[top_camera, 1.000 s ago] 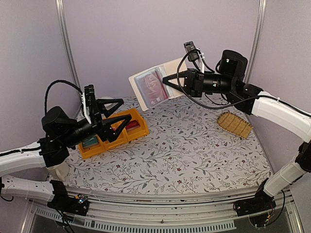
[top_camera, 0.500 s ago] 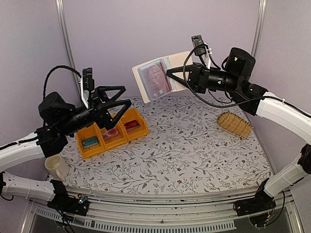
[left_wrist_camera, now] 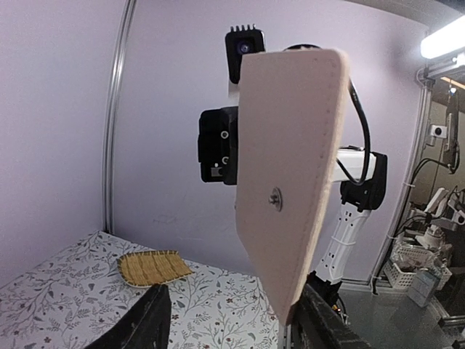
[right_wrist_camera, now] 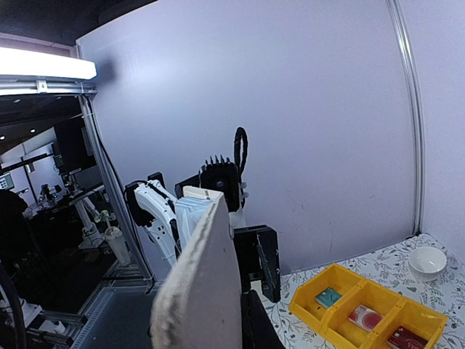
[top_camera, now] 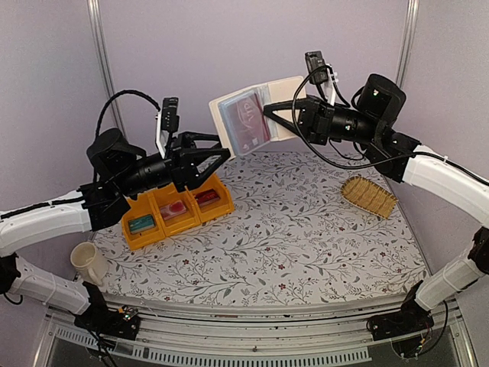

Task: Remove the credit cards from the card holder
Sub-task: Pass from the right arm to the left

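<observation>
My right gripper [top_camera: 272, 115] is clamped shut on the whitish cover of the card holder [top_camera: 231, 108]. It holds the holder open in the air at the upper centre of the overhead view, well above the surface [top_camera: 290, 237], with the clear sleeves turned toward the overhead camera. My left gripper [top_camera: 217, 160] hangs just below and left of the holder, jaws apart with the holder's edge between them. I judge the job partly done: a teal card [top_camera: 141, 224], a pink card [top_camera: 176, 210] and a dark red card [top_camera: 206, 198] lie one to a compartment in the yellow bins [top_camera: 183, 228] at left. A red card [top_camera: 246, 122] shows in the front sleeve, and I cannot tell whether others sit behind it. The holder's free edge reaches in between my left gripper's fingertips. The straw basket [top_camera: 369, 196] at right and the cup [top_camera: 86, 261] at lower left are well apart from both arms.
</observation>
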Tool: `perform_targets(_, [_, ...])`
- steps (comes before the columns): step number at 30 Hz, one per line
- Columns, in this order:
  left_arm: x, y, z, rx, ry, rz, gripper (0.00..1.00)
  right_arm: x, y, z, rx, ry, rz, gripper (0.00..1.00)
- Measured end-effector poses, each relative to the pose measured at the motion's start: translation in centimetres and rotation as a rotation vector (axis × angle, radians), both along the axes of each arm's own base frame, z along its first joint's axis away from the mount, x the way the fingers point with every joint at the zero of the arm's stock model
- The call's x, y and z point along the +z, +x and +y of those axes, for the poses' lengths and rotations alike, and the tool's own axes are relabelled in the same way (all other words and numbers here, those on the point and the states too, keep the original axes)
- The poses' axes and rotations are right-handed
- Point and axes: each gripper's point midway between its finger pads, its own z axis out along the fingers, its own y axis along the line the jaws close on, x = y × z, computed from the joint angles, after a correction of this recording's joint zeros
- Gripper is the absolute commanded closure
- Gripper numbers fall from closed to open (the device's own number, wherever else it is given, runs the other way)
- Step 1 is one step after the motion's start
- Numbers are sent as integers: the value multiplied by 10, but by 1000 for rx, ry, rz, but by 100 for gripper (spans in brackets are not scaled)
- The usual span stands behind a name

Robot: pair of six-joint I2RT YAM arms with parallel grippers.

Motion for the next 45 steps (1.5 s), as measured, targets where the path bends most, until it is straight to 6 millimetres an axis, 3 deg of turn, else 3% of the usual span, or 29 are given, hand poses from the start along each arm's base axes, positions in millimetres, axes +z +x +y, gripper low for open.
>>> perform_targets(2, [-1, 2, -2, 0, 0, -3, 53, 1, -2, 0, 12, 3, -3, 98])
perform_targets(7, [7, 1, 0, 1, -25, -29, 49, 0, -6, 0, 37, 5, -2, 98])
perform_targets(12, [7, 3, -1, 5, -30, -32, 53, -5, -5, 3, 51, -5, 11, 99])
perform_targets(15, [6, 4, -2, 12, -29, -31, 38, -8, -2, 5, 55, -6, 15, 99])
perform_targets(17, [4, 4, -3, 6, -24, -36, 34, -10, -1, 7, 60, -10, 24, 99])
perform_targets(23, [2, -1, -6, -29, -18, -46, 30, -18, -2, 8, 72, -23, 43, 98])
perform_targets(25, [2, 0, -6, -26, -18, -45, 36, -19, -2, 8, 76, -25, 45, 98])
perform_targets(28, [0, 2, -7, -23, -14, -38, 56, -19, -2, 9, 78, -23, 47, 98])
perform_targets(35, [-3, 2, -10, -26, -7, -35, 72, -26, 4, 15, 82, -20, 60, 98])
perform_targets(38, [-2, -1, -11, -40, -6, -42, 74, -30, 8, 19, 88, -19, 65, 98])
perform_targets(45, [-5, -6, -9, -44, -9, -55, 61, -50, 9, 32, 140, -52, 107, 98])
